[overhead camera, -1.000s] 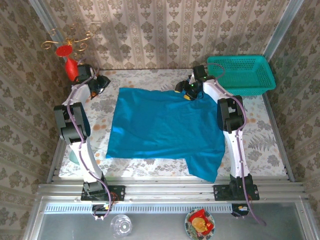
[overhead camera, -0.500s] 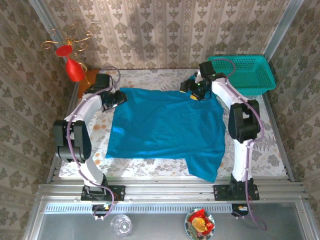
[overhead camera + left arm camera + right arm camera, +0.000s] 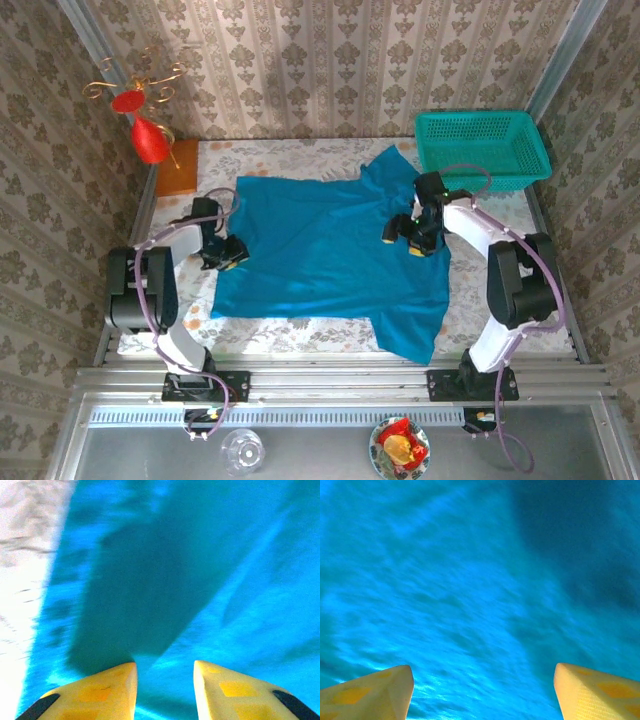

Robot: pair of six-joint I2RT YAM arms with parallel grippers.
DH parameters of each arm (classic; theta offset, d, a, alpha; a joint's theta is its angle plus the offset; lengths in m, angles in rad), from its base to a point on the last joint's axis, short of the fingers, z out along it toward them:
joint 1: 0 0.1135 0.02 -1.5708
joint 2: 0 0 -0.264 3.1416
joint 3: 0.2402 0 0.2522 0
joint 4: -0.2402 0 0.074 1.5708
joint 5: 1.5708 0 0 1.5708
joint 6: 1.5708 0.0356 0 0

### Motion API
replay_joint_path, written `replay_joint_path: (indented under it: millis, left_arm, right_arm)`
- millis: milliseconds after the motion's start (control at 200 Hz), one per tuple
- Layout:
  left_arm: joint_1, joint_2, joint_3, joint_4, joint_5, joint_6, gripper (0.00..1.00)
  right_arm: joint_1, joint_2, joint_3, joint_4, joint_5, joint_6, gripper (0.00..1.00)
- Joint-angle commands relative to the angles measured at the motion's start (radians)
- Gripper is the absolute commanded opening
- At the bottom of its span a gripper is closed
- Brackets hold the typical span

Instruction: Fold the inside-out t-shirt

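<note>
A: Top external: blue t-shirt (image 3: pixel 330 255) spread flat mid-desk (image 3: pixel 290 334). One corner reaches the near edge, and a sleeve points at the teal basket (image 3: pixel 482 148).
B: Pincers?
A: Left pincer (image 3: pixel 232 256) sits at the shirt's left edge, jaws slightly parted, nothing between them. Right pincer (image 3: pixel 405 238) is over the shirt's right side, jaws wide apart, empty.
B: Wrist views?
A: Both look down on blue cloth. Left wrist also catches pale desk cover beside the hem.

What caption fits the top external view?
Left hand and right hand open over the spread blue t-shirt.
</note>
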Motion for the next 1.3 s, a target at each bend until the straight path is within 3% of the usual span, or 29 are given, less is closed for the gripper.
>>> replay_joint_path:
  millis: [0, 150, 265, 395, 590, 730, 950, 1150, 1295]
  left_arm:
    - [0.043, -0.039, -0.056, -0.018, -0.044, 0.004, 0.36]
    - [0.043, -0.124, -0.040, -0.040, -0.042, 0.030, 0.39]
    - [0.043, -0.151, 0.022, -0.120, -0.133, 0.071, 0.41]
    - [0.044, -0.112, 0.074, -0.198, -0.229, 0.108, 0.42]
    - [0.049, -0.049, 0.049, -0.186, -0.235, 0.106, 0.41]
    - [0.059, -0.039, 0.030, -0.142, -0.185, 0.101, 0.35]
    - [0.060, -0.027, 0.046, -0.133, -0.197, 0.101, 0.23]
    - [0.065, 0.004, 0.052, -0.134, -0.210, 0.097, 0.23]
    - [0.072, 0.001, 0.048, -0.135, -0.224, 0.097, 0.06]
  right_arm:
    - [-0.013, -0.088, -0.063, -0.026, 0.080, -0.012, 0.76]
    - [-0.020, -0.126, -0.118, -0.022, 0.085, -0.016, 0.77]
    - [-0.022, -0.146, -0.131, -0.029, 0.086, -0.021, 0.77]
    - [-0.023, -0.153, -0.131, -0.038, 0.087, -0.028, 0.77]
    - [-0.025, -0.152, -0.138, -0.051, 0.067, -0.045, 0.77]
    - [-0.027, -0.169, -0.149, -0.060, 0.070, -0.053, 0.77]
    - [-0.037, -0.154, -0.184, -0.036, 0.051, -0.044, 0.77]
    - [-0.064, -0.120, -0.229, 0.024, 0.039, -0.019, 0.77]
    - [-0.088, -0.087, -0.252, 0.055, 0.021, -0.006, 0.77]
